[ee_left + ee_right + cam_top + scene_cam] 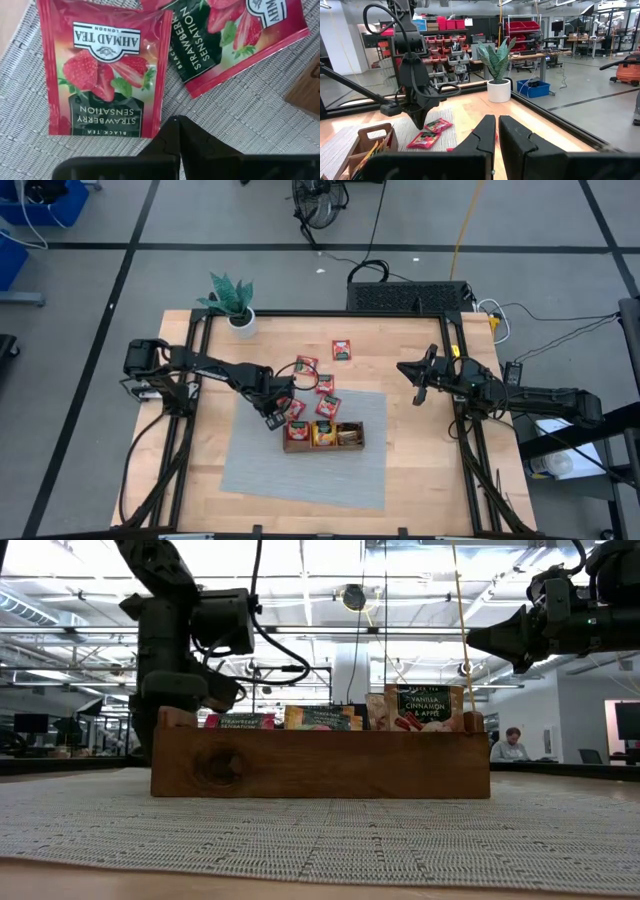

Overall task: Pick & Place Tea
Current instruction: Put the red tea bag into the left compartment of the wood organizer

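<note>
Several red tea sachets lie flat on the grey mat [300, 470]; one [105, 75] and a second [225, 40] fill the left wrist view. More sachets stand in the brown wooden tray [320, 765]. My left gripper [177, 120] points straight down, shut with nothing between its fingers, beside a corner of the first sachet and left of the tray [325, 449]. My right gripper [495, 120] is shut and points level in the air over the table's right side [418, 385]. My left gripper's shut fingertips [170, 131] stand over the mat just off the edge of the strawberry sachet [150, 131], coming from above. I cannot tell whether they touch the mat or the sachet.
A potted plant [235, 305] stands at the table's far left corner. More red sachets lie on the bare wood beyond the mat [342, 350]. The mat's near half shows nothing on it.
</note>
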